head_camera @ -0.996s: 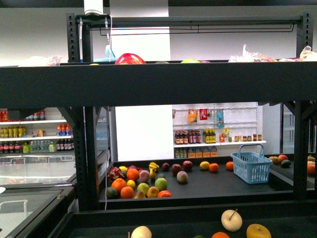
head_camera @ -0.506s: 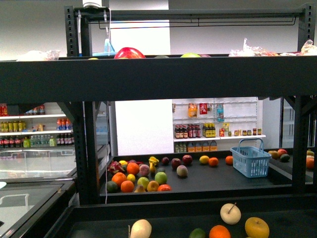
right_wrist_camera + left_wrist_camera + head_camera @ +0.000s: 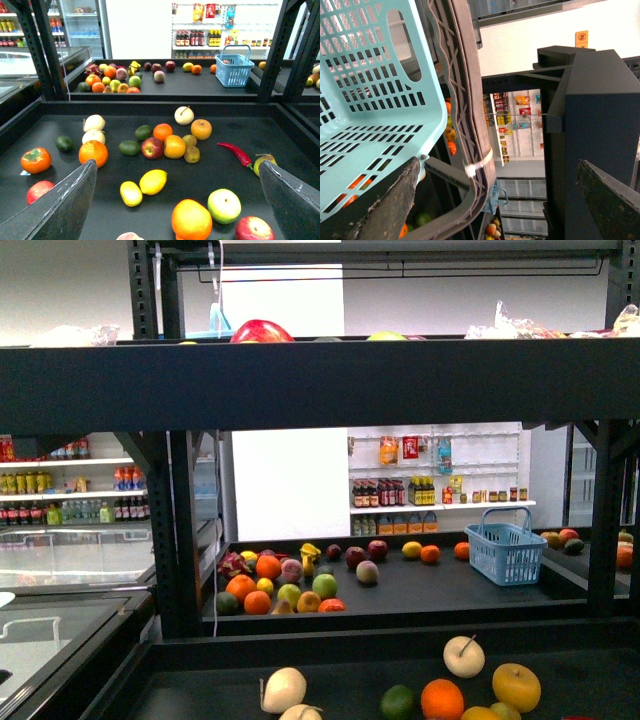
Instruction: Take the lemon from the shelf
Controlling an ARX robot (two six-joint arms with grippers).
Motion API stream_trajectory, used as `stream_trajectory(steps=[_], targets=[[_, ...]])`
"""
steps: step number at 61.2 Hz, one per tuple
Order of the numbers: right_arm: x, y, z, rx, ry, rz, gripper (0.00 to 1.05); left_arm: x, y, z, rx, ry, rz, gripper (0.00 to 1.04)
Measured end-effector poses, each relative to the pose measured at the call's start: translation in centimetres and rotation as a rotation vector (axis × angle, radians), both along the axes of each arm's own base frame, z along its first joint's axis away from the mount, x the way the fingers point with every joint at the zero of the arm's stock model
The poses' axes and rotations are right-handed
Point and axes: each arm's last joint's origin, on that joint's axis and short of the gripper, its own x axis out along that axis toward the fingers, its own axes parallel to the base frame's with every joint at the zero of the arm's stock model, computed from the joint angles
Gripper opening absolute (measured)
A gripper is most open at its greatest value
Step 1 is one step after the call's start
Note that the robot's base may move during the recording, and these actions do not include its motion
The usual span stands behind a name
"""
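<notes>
Lemon [image 3: 153, 181] sat just ahead of the right gripper [image 3: 176, 164], jaws wide apart; front view had dipped, approach seemingly underway.

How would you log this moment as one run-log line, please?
stage: pre-grasp | right gripper: open, empty | lemon: lying on shelf, untouched | left gripper: open, beside blue basket

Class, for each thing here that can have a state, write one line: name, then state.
lemon, lying loose on the shelf, not gripped
left gripper, open
right gripper, open, holding nothing
blue basket, upright, handle raised
</notes>
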Motion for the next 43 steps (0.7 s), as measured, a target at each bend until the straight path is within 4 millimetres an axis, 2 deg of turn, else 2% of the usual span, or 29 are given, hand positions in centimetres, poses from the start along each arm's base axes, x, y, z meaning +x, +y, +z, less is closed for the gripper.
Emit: stream_trajectory(steps=[15,29,43], targets=[[0.0,0.0,0.0,0.000,0.000,0.000,0.97,3.5,1.7,-1.2,-0.086,-0.047,0.012,0.97],[0.0,0.0,0.0,0.000,0.000,0.000,0.97,7.1,1.5,-0.4,-0.079,-0.098,-0.020,0.97],[0.0,0.0,0.0,0.000,0.000,0.000,0.97,9.0,1.3,-0.2,-0.085,-0.092,-0.027,0.97]])
